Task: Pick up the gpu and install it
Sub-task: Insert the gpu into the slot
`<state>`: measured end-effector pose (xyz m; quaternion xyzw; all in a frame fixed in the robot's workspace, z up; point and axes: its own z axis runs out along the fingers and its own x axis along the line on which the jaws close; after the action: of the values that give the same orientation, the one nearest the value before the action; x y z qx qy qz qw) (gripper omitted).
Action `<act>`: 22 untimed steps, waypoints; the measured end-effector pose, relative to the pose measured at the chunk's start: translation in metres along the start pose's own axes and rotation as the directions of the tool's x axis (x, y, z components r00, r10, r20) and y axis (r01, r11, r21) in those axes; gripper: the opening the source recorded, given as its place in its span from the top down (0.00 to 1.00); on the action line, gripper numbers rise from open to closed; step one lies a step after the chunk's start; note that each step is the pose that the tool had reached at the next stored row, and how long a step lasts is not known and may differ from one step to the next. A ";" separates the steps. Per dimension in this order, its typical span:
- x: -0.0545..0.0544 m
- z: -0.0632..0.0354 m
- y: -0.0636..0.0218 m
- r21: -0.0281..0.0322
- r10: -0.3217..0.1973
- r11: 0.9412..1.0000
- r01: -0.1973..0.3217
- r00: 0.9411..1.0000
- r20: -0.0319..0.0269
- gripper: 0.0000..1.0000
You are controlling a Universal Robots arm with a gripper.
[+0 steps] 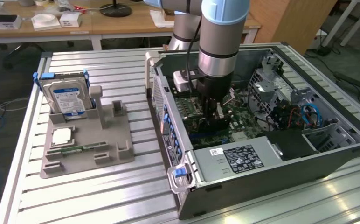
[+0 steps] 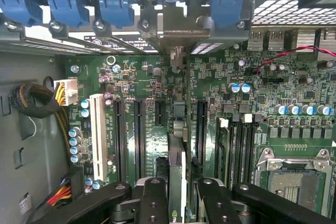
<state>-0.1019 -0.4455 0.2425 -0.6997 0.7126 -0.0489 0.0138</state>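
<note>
The gpu shows edge-on in the wrist view as a thin upright card, its silver bracket against the case's rear wall by the blue slot clips. My gripper is shut on it, one black finger on each side. The card stands in line with the black expansion slots of the green motherboard; whether it is seated I cannot tell. In the exterior view my gripper reaches down inside the open computer case, with the dark gpu under it over the motherboard.
A grey holder on the slatted table, at the exterior view's left, carries a silver hard drive with a blue-white label and a small green memory stick. Inside the case are cable bundles, the CPU socket and the power supply.
</note>
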 end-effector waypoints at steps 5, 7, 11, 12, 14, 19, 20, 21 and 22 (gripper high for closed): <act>0.000 0.0044 0.0004 0.000 0.000 1.000 0.000 1.000 0.000 0.74; 0.000 0.0055 0.0005 0.000 0.000 1.000 0.000 1.000 -0.001 0.74; 0.000 0.0064 0.0005 0.000 0.000 1.000 0.000 1.000 0.000 0.74; 0.000 0.0064 0.0006 0.000 0.000 1.000 0.000 1.000 0.000 0.74; 0.000 0.0064 0.0006 0.000 0.000 1.000 0.000 1.000 0.000 0.74; 0.000 0.0075 0.0014 0.001 0.000 1.000 0.000 1.000 0.000 0.74; 0.000 0.0085 0.0018 0.001 0.000 1.000 0.000 1.000 0.000 0.74; 0.000 0.0092 0.0023 0.001 0.000 1.000 0.000 1.000 0.000 0.74; 0.000 0.0098 0.0028 0.002 0.000 1.000 0.000 1.000 -0.001 0.74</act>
<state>-0.1038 -0.4460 0.2326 -0.6998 0.7125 -0.0499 0.0140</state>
